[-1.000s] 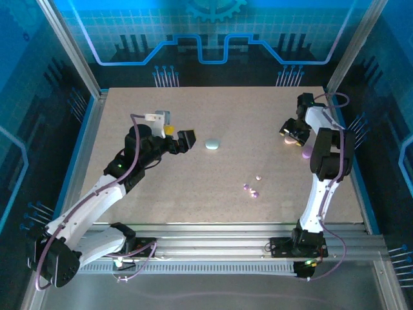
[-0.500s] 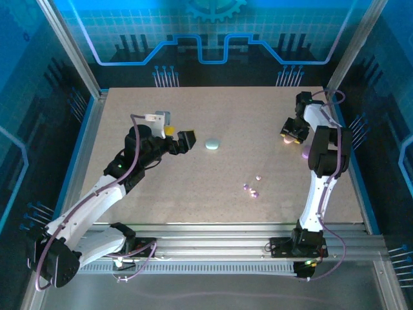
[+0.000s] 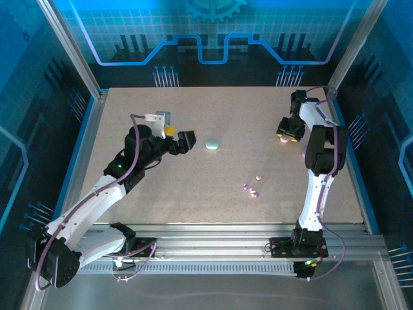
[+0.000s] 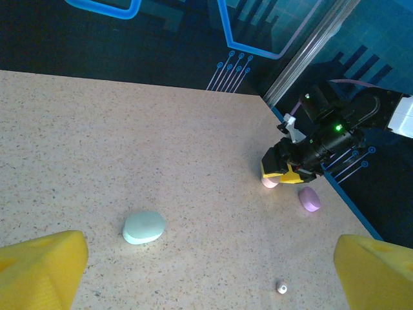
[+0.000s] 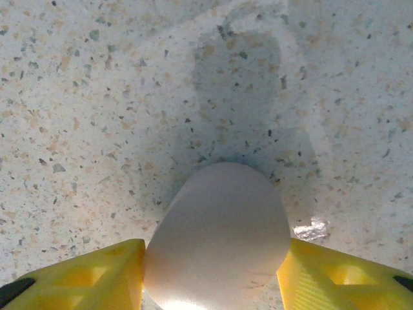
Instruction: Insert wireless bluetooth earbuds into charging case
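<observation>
My right gripper (image 3: 284, 134) is at the far right of the table, shut on a pale pinkish oval charging case (image 5: 219, 239). Its yellow fingers (image 5: 97, 274) press both sides of the case just above the tabletop. The same case (image 4: 269, 181) shows in the left wrist view, with a lilac case (image 4: 309, 199) lying beside it. My left gripper (image 3: 184, 139) hangs open left of centre, facing a mint case (image 3: 212, 144) that lies flat a short way ahead of it. Three tiny earbuds (image 3: 254, 193) lie loose right of centre, and one white earbud (image 4: 281, 287) is nearest my left fingers.
The speckled beige table (image 3: 161, 194) is bordered by a metal frame and blue walls. The right arm's upper link (image 3: 321, 152) stands over the spot where the lilac case lies. The table's far right edge runs close behind the right gripper.
The right gripper has drawn in on the pinkish case and shifted slightly toward the back left. Its arm now covers the lilac case in the top view. The left arm stayed still.
</observation>
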`<control>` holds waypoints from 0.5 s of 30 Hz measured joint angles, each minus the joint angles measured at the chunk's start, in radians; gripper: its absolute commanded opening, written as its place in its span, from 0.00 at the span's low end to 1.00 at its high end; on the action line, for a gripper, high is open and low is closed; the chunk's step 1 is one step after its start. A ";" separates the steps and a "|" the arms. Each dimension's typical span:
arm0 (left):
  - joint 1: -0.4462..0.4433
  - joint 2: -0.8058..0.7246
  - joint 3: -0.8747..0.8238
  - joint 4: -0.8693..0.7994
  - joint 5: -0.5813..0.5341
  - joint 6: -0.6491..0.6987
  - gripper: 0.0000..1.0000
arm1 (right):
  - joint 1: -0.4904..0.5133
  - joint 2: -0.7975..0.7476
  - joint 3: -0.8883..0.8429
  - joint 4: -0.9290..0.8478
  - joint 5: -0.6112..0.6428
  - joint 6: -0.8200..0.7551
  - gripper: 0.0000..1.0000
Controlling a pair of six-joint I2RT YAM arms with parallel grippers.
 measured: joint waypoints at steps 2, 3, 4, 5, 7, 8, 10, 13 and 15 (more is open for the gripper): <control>0.000 0.000 0.000 0.000 0.000 0.000 0.99 | 0.002 0.008 0.003 -0.004 0.002 -0.004 0.59; 0.000 0.000 0.000 0.000 0.000 0.000 0.99 | 0.002 0.013 0.005 -0.007 0.003 -0.006 0.60; 0.000 0.000 0.000 0.000 0.000 0.000 0.99 | 0.002 0.016 0.005 -0.008 0.004 -0.007 0.61; 0.000 0.000 0.000 0.000 0.000 0.000 0.99 | 0.002 0.019 0.005 -0.009 0.005 -0.006 0.61; 0.000 0.000 0.000 0.000 0.000 0.000 0.99 | 0.002 0.025 0.005 -0.010 0.003 -0.005 0.62; 0.000 0.000 0.000 0.000 0.001 0.000 0.99 | 0.002 0.026 0.006 -0.010 0.003 -0.002 0.62; 0.000 0.000 0.000 0.000 0.003 0.000 0.99 | 0.002 0.029 0.008 -0.009 0.002 0.003 0.61; 0.000 0.000 0.000 0.000 0.007 0.000 0.99 | 0.002 0.034 0.016 -0.007 0.003 0.013 0.56; 0.000 0.000 0.000 0.000 0.008 0.000 0.99 | 0.000 0.034 0.016 -0.007 0.003 0.019 0.55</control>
